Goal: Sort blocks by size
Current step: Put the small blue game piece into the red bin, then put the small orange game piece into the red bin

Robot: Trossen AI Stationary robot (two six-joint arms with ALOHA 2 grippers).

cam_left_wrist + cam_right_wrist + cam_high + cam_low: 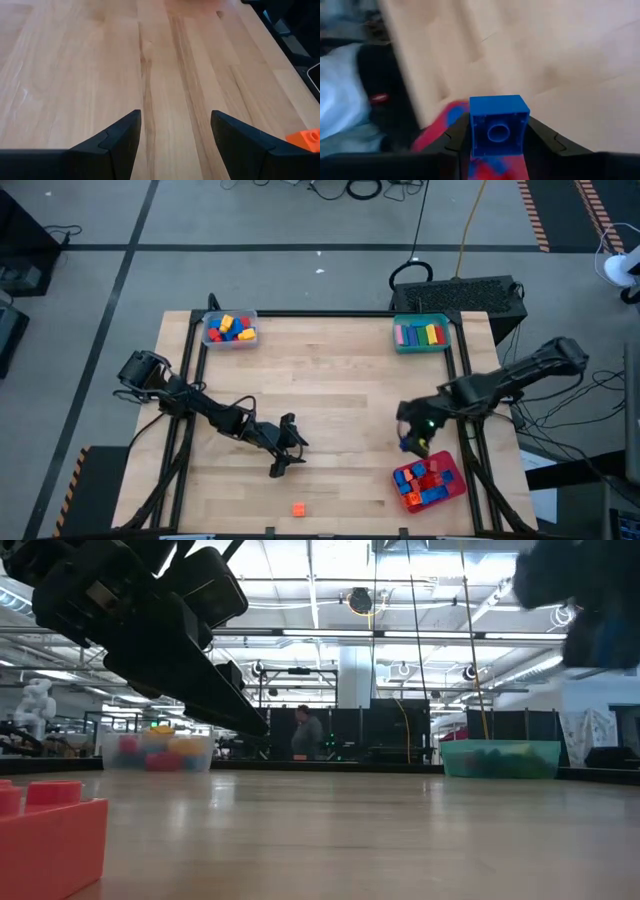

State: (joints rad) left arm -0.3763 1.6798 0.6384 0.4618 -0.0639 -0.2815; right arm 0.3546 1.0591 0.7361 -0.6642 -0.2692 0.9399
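My right gripper (412,440) is shut on a small blue block (497,125) and holds it in the air just beyond the far left corner of the red tray (456,489). That tray holds several red and blue blocks (424,480). My left gripper (175,122) hovers open over bare wood near the table's middle front, with nothing between its fingers. One orange block (298,508) lies on the table by the near edge; it also shows in the left wrist view (305,137) and in the low view (50,840). My right gripper pinches the blue block between its two fingers, one on each of two opposite side faces (473,131). The fingers slant downward. The block is lifted clear of the table, and its hollow underside with a round tube (497,133) faces the wrist camera.
A clear tray (230,328) with mixed coloured blocks stands at the far left corner. A teal tray (421,333) with long bars stands at the far right. A black frame (466,380) runs along the table's sides. The wood between the arms (340,400) is bare.
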